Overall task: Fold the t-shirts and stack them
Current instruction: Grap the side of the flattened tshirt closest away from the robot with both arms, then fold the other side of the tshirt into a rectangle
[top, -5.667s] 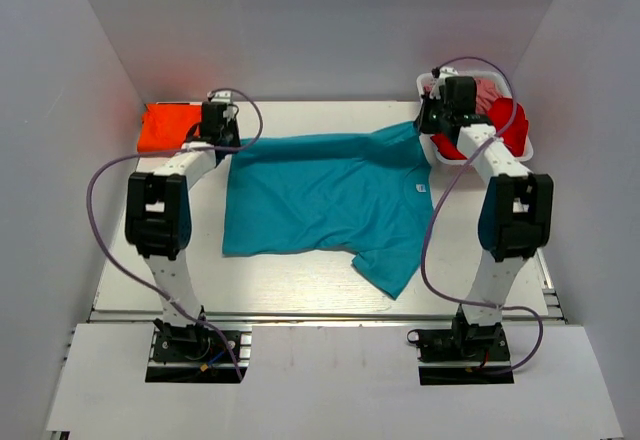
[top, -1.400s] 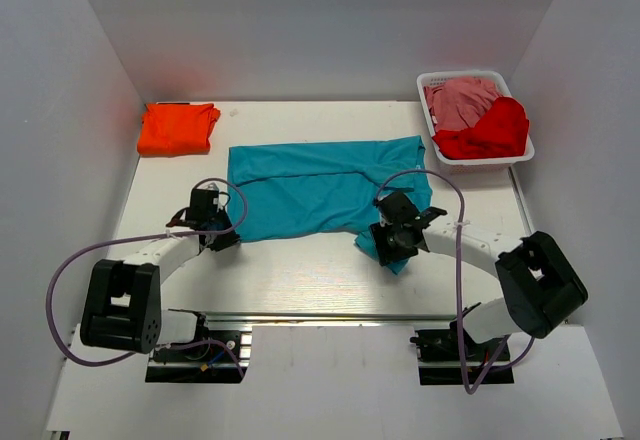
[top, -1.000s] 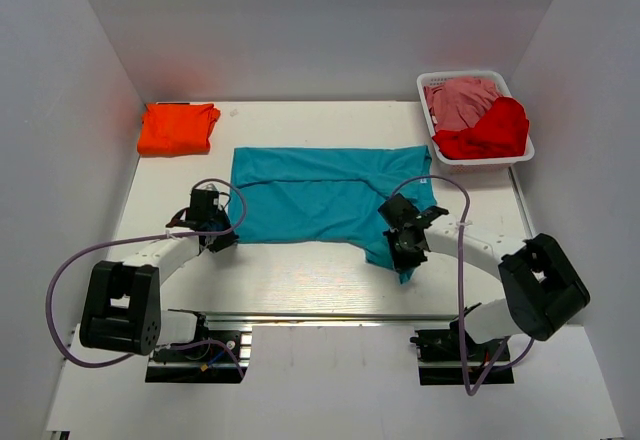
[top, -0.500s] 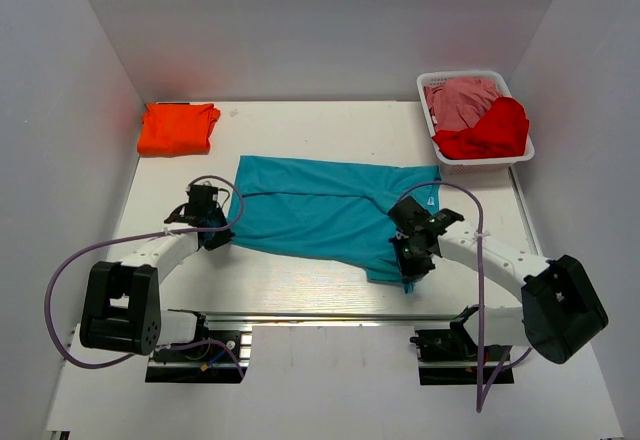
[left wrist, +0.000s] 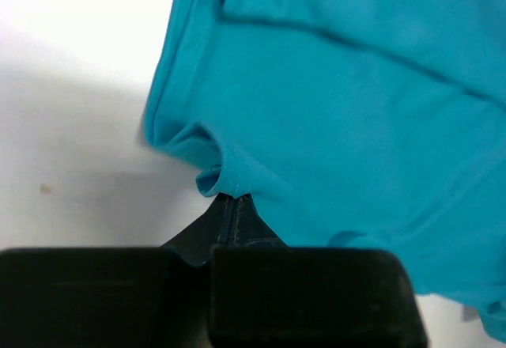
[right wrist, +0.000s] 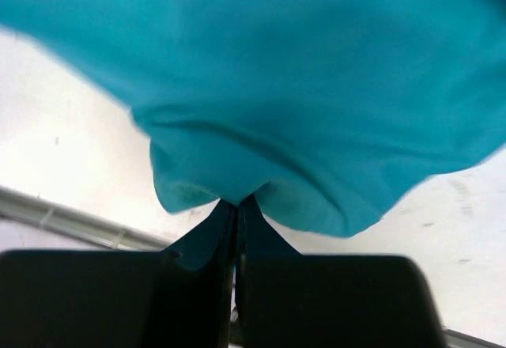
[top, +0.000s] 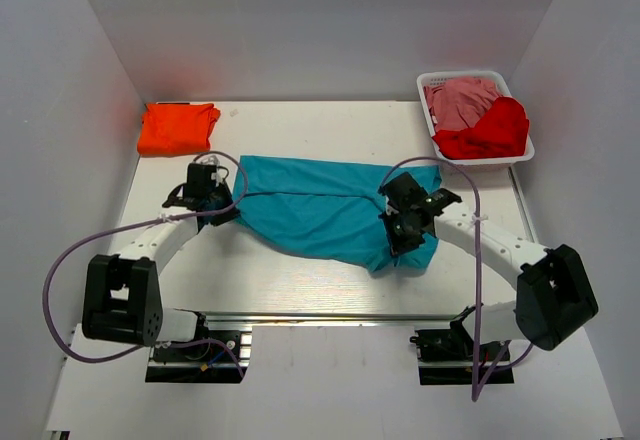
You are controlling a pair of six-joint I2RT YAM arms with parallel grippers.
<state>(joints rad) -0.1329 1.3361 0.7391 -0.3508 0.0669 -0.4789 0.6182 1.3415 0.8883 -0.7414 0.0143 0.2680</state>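
Bright even overhead light, soft shadows; top view sharp; wrist views blur teal t-shirt (right wrist: 316, 87) edges.

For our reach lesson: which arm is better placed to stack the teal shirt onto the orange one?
Probably left: the left gripper pinches the teal shirt at its end nearest the orange shirt; the right gripper holds the opposite end.

The spread t-shirt (top: 320, 205) lies mid-worktop (top: 300, 280) between the left claw (top: 228, 203) and right claw (top: 398, 243). The folded t-shirt (top: 177, 127) sits far left; the basket (top: 466, 73), far right, holds further t-shirts (top: 480, 125).
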